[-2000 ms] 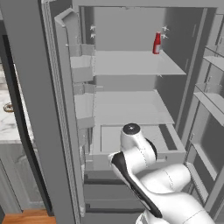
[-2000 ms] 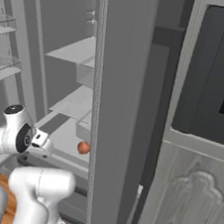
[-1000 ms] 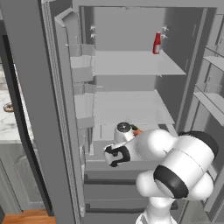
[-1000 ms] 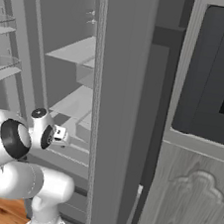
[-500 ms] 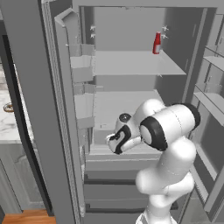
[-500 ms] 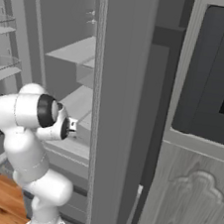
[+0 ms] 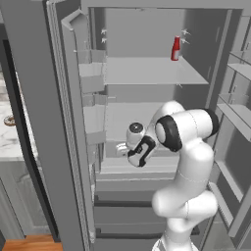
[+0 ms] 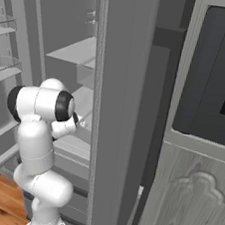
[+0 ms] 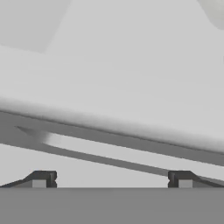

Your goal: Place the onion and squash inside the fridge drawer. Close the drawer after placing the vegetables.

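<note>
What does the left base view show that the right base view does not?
The left base view has a red bottle on the upper fridge shelf, and the open gripper by the drawer. The right base view has a dark oven and a carved cabinet door. Both show the white arm reaching into the open fridge.

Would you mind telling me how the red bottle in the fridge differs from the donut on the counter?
The red bottle stands upright on the fridge's upper shelf; the donut lies flat on the marble counter left of the fridge. The bottle is tall, slim and bright red; the donut is a low brownish ring. Both are small.
</note>
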Robot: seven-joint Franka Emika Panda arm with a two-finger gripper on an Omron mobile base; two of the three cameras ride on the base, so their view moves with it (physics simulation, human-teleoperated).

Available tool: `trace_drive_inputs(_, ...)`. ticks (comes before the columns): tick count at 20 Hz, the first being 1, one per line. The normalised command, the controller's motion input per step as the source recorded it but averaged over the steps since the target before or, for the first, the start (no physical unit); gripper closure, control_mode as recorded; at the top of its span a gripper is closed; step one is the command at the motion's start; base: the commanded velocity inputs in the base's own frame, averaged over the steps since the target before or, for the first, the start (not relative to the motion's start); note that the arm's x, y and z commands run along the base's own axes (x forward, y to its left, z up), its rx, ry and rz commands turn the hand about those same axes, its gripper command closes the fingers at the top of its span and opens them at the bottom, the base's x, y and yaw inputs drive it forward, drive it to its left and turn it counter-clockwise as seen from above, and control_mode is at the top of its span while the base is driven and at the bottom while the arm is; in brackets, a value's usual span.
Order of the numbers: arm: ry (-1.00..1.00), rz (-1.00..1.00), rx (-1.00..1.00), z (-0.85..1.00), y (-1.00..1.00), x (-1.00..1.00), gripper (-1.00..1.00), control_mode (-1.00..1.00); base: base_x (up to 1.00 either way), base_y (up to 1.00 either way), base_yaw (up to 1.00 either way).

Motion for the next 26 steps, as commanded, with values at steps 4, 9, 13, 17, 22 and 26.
trace_drive_inputs(4, -0.07, 0.0, 0.0, 0.0, 0.0, 0.98, -1.0, -1.0, 0.0, 0.0, 0.0)
trace_drive_inputs(9, -0.04, 0.0, 0.0, 0.22, 0.0, 0.12, -1.0, -1.0, 0.0, 0.0, 0.0)
trace_drive_inputs(13, -0.01, 0.0, 0.0, 0.54, 0.0, -0.38, -1.0, -1.0, 0.0, 0.0, 0.0)
trace_drive_inputs(17, -0.02, 0.0, 0.0, 0.39, -0.09, -0.71, -1.0, -1.0, 0.0, 0.0, 0.0)
trace_drive_inputs(22, 0.0, -0.01, 0.0, 0.81, -0.12, -0.67, -1.0, -1.0, 0.0, 0.0, 0.0)
trace_drive_inputs(26, 0.0, -0.03, 0.0, 0.94, 0.0, -0.67, -1.0, -1.0, 0.0, 0.0, 0.0)
